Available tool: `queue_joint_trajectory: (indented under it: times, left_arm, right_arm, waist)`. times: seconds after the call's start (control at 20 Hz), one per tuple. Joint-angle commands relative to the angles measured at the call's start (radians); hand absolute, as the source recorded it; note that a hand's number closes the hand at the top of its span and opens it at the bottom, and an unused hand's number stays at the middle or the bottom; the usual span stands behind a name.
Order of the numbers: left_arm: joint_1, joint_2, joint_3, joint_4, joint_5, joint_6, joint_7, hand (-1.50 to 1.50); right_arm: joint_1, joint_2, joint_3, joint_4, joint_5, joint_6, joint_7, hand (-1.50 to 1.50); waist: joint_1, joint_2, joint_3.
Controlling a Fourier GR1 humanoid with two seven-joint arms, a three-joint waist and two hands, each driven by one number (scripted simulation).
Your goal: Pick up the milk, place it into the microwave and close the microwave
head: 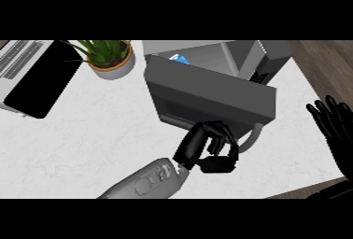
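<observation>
White marbled counter (pixel 82 140); wood floor (pixel 324 60) past its right edge. Top left: black-and-grey appliance (pixel 38 77), lying at angle. Beside it, potted plant (pixel 108 57), green leaves, pale pot. Microwave (pixel 228 60) at top centre, door (pixel 210 100) swung partway, blocking most of cavity. Milk (pixel 180 59) inside, only blue-white top showing above door edge. Left hand (pixel 210 151) at door's lower edge, by handle (pixel 254 136), fingers curled, seemingly holding nothing. Right hand (pixel 334 123) at right edge, fingers straight, upright, resting.
</observation>
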Motion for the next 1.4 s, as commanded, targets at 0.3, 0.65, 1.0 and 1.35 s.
queue_joint_trajectory:
  times: [0.3,0.65,1.0,1.35]
  left_arm:
    - [-0.167,-0.006,0.088,0.122,0.159,0.086,0.003,1.5]
    - [-0.229,-0.007,0.211,0.149,0.287,0.079,-0.082,1.5]
    - [-0.266,-0.007,0.239,0.223,0.348,0.063,-0.154,1.5]
    - [-0.275,-0.007,0.235,0.242,0.395,0.051,-0.212,1.5]
  right_arm:
    - [-0.019,-0.036,0.0,-0.073,-0.109,0.056,0.069,-1.5]
    - [-0.043,-0.05,0.005,-0.103,-0.157,0.062,0.11,-1.5]
    - [-0.049,-0.078,-0.008,-0.118,-0.212,0.084,0.136,-1.5]
    - [-0.078,-0.107,-0.015,-0.148,-0.248,0.085,0.17,-1.5]
  waist:
    - [-0.079,0.023,0.001]
    - [-0.1,0.043,-0.004]
    - [-0.128,0.053,0.001]
    - [-0.135,0.056,0.0]
